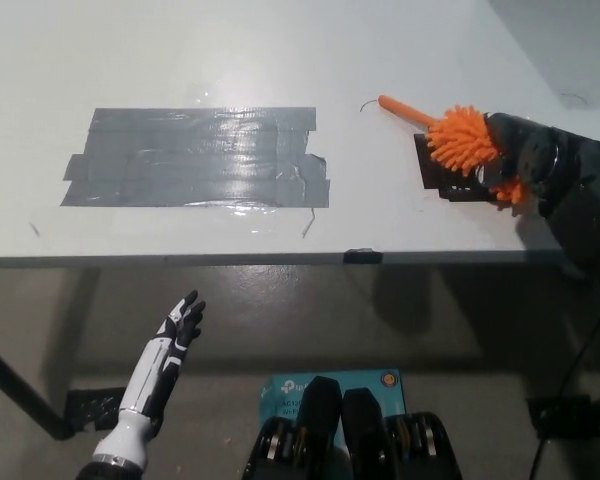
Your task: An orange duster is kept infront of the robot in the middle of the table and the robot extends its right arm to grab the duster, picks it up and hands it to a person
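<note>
White table (pixel 180 60) fills the upper part of the head view; its front edge runs straight across the frame just below the middle, with grey floor (pixel 280 310) showing under it. Grey tape patch (pixel 198 157), several overlapped strips, sits left of centre on the tabletop, short of the front edge. Bare tabletop lies between the patch and the right-side objects, and all behind the patch.

Right hand (pixel 520 155), black, is over the right end of the table, near the front edge, fingers closed around the bristle head of the orange duster (pixel 460 140). Duster handle points up-left, away from the hand, its tip free. Whether the bristles touch the table cannot be told. Small black patch (pixel 445 172) lies on the table directly under the duster and hand.

Left hand (pixel 183 325), white arm with dark fingers, hangs below table level at lower left, fingers spread apart, holding nothing, well apart from the table edge. Black table leg (pixel 10 390) stands at far left, near that arm.
</note>
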Robot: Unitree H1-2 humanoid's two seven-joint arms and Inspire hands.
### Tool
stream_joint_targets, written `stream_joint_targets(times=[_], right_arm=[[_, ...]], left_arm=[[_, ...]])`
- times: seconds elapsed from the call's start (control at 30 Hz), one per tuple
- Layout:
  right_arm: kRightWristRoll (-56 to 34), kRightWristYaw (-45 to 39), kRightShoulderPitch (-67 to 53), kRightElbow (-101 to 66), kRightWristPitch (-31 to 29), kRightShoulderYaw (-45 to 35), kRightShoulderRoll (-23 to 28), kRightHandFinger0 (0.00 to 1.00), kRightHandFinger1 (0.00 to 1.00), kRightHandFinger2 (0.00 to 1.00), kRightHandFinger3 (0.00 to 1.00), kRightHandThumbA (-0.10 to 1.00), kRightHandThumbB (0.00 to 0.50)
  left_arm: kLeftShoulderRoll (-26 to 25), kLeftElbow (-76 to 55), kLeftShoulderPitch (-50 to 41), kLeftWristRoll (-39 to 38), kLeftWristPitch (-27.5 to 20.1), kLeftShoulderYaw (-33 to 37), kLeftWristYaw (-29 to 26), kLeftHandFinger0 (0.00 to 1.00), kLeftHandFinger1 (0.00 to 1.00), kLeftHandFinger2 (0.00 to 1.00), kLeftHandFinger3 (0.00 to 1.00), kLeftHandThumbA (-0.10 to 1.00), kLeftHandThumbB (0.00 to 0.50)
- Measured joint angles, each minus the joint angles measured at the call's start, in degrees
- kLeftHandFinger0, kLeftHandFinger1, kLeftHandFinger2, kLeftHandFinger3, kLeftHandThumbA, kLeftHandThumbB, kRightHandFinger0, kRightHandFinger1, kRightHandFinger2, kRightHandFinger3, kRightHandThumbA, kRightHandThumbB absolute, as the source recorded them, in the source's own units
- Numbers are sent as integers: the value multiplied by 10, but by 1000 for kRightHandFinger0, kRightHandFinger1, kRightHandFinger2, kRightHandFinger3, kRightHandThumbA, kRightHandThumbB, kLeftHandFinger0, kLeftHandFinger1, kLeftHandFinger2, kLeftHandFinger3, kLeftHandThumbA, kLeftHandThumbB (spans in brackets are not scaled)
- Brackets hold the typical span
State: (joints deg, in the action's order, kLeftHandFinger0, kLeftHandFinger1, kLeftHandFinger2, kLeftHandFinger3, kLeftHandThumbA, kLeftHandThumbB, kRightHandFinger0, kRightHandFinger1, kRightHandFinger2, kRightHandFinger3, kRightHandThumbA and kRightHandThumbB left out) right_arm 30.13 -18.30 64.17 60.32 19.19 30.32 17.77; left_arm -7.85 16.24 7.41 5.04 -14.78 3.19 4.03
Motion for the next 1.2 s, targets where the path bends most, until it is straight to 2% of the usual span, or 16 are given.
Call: stream_joint_targets(times=[0.07,0.13,0.2,0.27,0.3,0.33,0.4,0.47,0.5,0.53,0.57,0.6,0.73,0.77,1.13,1.2], right_arm=[[1,0,-1,2,-5,0,1,215,540,471,1000,-100,190],[1,0,-1,6,-12,-1,2,46,431,378,1000,-100,188],[-3,-1,-2,8,-23,-10,5,1,397,318,972,-100,194],[-8,-1,-5,7,-27,-24,8,0,446,336,480,-100,165],[-17,-3,-9,6,-35,-39,11,0,408,292,220,-100,194],[-27,-4,-16,2,-42,-61,13,0,430,404,259,-100,175],[-49,-4,-26,-3,-46,-106,14,0,492,645,473,-100,162],[-69,-4,-35,-6,-46,-148,14,57,593,920,844,-100,193],[-72,-5,-36,-6,-46,-157,14,23,543,1000,1000,-100,142],[-82,-5,-40,-9,-46,-176,14,30,544,1000,1000,-100,137],[-99,-6,-49,-12,-43,-212,13,16,501,899,1000,-100,106],[-105,-7,-50,-13,-42,-221,12,7,484,867,1000,-100,92],[-150,-13,-63,-13,-32,-298,7,47,509,849,1000,-100,138],[-160,-14,-66,-13,-29,-315,5,0,452,809,1000,-100,99],[-276,-39,-85,-14,6,-474,-29,0,349,689,1000,-100,71],[-298,-41,-88,-20,13,-495,-39,0,298,638,1000,-100,40]], left_arm=[[0,0,0,0,0,0,1,1000,1000,1000,1000,985,209],[-1,0,0,0,0,0,2,1000,1000,1000,1000,987,203],[-1,0,0,0,0,0,2,1000,1000,1000,1000,986,201],[-1,0,0,-1,0,0,2,1000,1000,1000,1000,984,198],[-1,0,0,-1,0,0,2,1000,1000,1000,1000,982,197],[-1,0,0,-2,0,0,2,1000,1000,1000,1000,982,196],[-1,0,0,-3,0,0,4,1000,1000,1000,1000,981,196],[-1,1,0,-3,1,0,4,1000,1000,1000,1000,980,197],[-1,1,0,-4,1,0,4,1000,1000,1000,1000,983,199],[-1,1,0,-4,1,0,5,1000,1000,1000,1000,983,199],[-1,2,0,-4,1,0,5,1000,1000,1000,1000,984,197],[-1,2,0,-4,1,0,5,1000,1000,1000,1000,984,196],[-1,3,0,-4,1,0,5,1000,1000,1000,1000,983,197],[-1,3,0,-4,1,0,5,1000,1000,1000,1000,982,192],[-1,3,0,-5,2,0,5,1000,1000,1000,1000,988,189],[-1,3,0,-5,2,0,5,1000,1000,1000,1000,992,189]])
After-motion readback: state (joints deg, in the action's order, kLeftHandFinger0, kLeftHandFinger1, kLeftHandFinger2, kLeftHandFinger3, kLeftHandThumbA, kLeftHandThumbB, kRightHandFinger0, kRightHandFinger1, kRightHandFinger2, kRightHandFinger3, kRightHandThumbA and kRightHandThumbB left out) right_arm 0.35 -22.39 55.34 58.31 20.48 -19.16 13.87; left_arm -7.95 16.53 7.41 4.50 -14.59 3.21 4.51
